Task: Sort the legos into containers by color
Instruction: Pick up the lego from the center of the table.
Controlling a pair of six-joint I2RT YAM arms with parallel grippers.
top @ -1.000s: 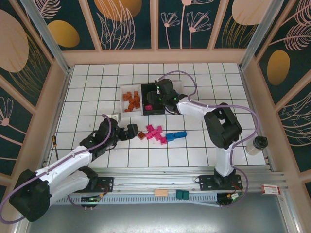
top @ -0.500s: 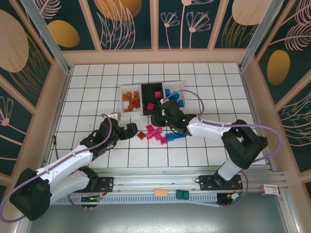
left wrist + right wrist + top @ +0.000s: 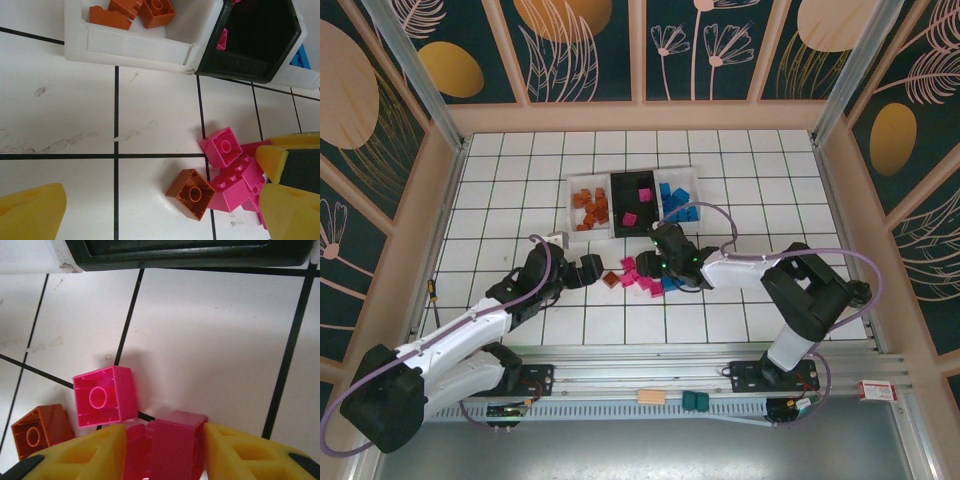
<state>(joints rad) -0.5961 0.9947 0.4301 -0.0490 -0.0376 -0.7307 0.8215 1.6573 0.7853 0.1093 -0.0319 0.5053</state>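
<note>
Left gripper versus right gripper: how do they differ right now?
The left gripper is wide open and grips nothing; the right gripper is partly open around a pink brick. The left gripper has a loose orange brick on the table beyond its spread fingers, untouched; the right gripper sits among the pink bricks. Both are at the loose legos in front of the bins.

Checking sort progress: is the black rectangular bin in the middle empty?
Not empty. The black rectangular plastic bin holds two small magenta-pink plastic bricks, visible from the top camera.
</note>
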